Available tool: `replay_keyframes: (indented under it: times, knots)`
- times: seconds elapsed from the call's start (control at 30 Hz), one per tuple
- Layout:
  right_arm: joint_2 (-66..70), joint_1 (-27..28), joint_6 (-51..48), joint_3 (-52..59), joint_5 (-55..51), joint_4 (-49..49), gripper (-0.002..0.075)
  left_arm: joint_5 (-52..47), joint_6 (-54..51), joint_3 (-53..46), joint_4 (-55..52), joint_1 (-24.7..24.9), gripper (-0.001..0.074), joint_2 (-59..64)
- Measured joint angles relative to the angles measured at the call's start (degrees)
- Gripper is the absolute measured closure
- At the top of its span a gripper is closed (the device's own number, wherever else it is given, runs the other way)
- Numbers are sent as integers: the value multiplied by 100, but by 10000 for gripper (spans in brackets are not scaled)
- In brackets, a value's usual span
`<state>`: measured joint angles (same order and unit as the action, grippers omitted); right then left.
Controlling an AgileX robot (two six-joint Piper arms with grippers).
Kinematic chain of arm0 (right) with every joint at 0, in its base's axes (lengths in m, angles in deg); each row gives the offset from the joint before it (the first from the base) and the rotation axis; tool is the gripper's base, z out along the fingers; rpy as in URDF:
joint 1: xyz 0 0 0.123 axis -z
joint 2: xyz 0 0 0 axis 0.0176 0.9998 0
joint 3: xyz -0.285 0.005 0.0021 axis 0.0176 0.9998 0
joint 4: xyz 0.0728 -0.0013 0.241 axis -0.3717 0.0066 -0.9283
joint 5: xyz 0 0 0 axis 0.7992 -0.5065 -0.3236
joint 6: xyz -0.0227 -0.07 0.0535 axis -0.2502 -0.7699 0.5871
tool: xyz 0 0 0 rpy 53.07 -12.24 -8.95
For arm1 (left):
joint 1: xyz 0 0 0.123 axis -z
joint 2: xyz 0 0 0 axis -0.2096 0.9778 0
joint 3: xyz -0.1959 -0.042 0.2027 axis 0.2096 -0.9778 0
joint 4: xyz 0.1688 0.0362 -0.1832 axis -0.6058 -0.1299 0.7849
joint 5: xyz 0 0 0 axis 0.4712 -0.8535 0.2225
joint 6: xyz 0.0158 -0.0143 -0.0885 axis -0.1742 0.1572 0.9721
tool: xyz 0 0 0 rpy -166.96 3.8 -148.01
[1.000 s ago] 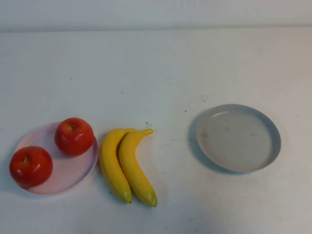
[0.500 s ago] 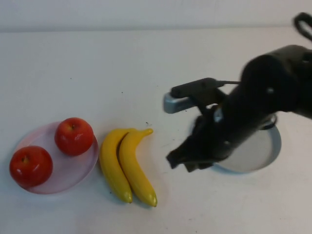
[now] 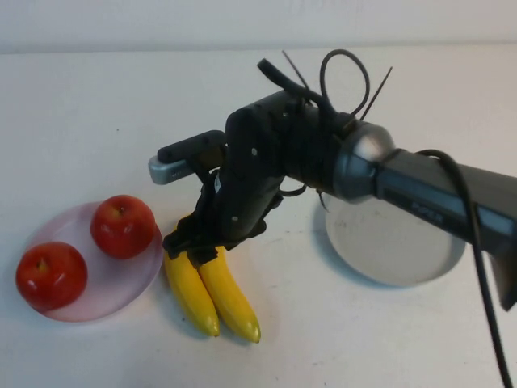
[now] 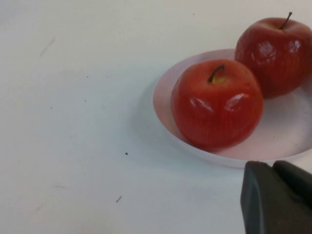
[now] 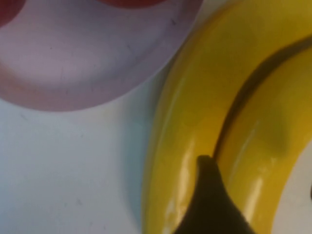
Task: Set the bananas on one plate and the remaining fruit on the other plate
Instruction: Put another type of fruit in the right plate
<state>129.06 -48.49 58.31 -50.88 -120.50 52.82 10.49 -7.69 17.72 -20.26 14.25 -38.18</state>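
Two yellow bananas point(image 3: 230, 301) lie side by side on the table between the plates. My right gripper point(image 3: 187, 249) is open and low over their upper halves. In the right wrist view one fingertip point(image 5: 205, 170) sits in the seam between the two bananas point(image 5: 273, 122), and the other finger shows only at the picture's edge. Two red apples point(image 3: 123, 225) point(image 3: 51, 275) sit on the pale pink plate point(image 3: 113, 287) at the left. The grey-blue plate point(image 3: 396, 242) at the right is empty. My left gripper point(image 4: 273, 166) is shut, close to the pink plate point(image 4: 287, 141) and the apples point(image 4: 217, 109).
The right arm point(image 3: 420, 190) stretches from the right edge across the grey-blue plate's far side. The table is white, with a pale wall along the back.
The right arm came in from the right, swept over the grey-blue plate and came down over the bananas. The fruit and plates have not moved.
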Motion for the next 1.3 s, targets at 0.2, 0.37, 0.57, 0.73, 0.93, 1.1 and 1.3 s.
replay_keyframes:
  times: [0.2,0.37,0.57,0.73,0.93,1.1,1.3]
  knots:
    - [575,-9,4,-395,-33,213,346,0,0,0,0,0,733,0]
    - [701,-9,40,-439,-183,403,372,-3,0,0,0,0,733,0]
    - [782,12,53,-452,-468,497,388,-3,0,0,0,0,733,0]
    - [783,71,53,-452,-644,508,421,-3,0,0,0,0,733,0]
    - [299,269,53,-452,-949,635,421,-3,0,0,0,0,733,0]
    - [-315,993,121,-216,-1164,857,421,-3,0,0,0,0,733,0]
    - [-686,1896,433,664,-1117,1154,421,-3,0,0,0,0,733,0]
